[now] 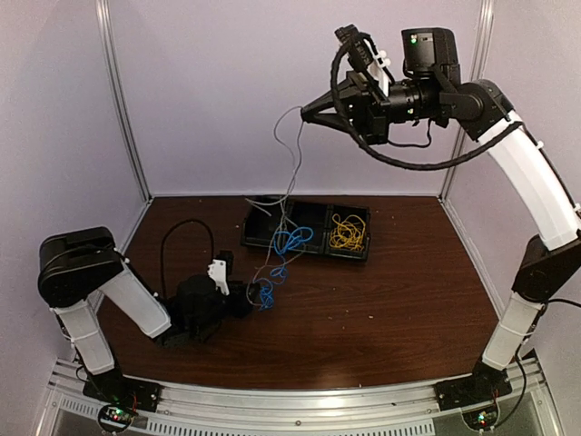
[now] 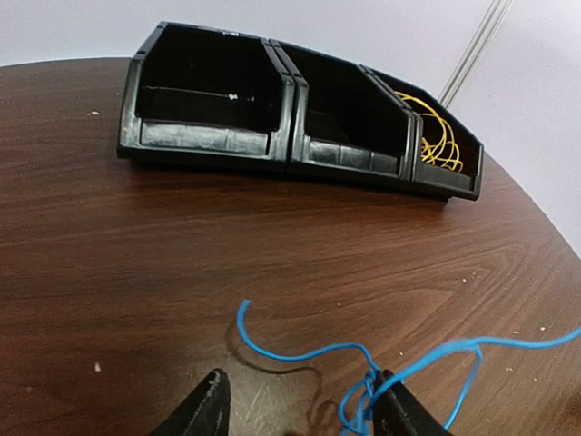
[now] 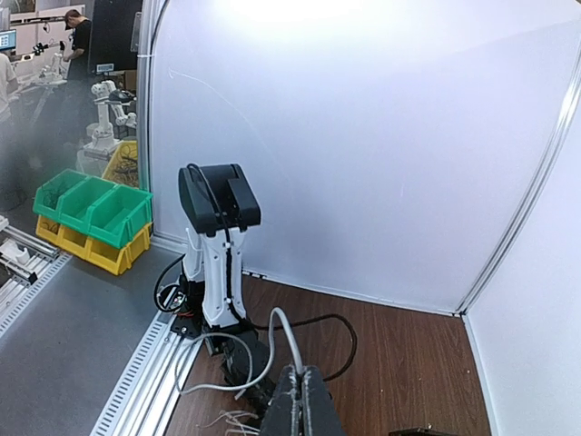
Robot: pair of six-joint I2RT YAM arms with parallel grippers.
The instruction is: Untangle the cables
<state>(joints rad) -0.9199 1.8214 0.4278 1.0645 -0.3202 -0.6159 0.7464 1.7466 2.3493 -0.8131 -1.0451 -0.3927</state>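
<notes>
our left pincer (image 2: 304, 413) sits low on the bench (image 2: 136, 272), released: its fingers (image 2: 207, 409) stand apart with nothing clamped between them. the blue cable (image 2: 359, 404) bunches into a small knot just beside the right finger, perhaps touching it. one loose end curls left across the gap and another strand runs off to the right.

our right pincer (image 3: 302, 377) is high above the far side, clenched on the grey cable (image 3: 287, 341). that cable hangs down towards the bins (image 2: 218, 136) and on to the blue knot near the left pincer. the yellow cable (image 2: 438, 136) lies coiled in the right bin, apart from the rest. from above, a second blue loop shows at the middle bin, and we cannot tell whether the grey strand passes through it.

we judge the step to be pinning the blue cable so the grey one can be drawn out of it. to do it well, we should shift the left pincer a little right so that the knot, not the loose end, lies between the fingers. then we close low against the bench. the lift on the right should be slow and straight up. if blue loops rise with the grey, we pause rather than tighten the knot. we should also watch that the hanging strand does not snag a bin wall.
</notes>
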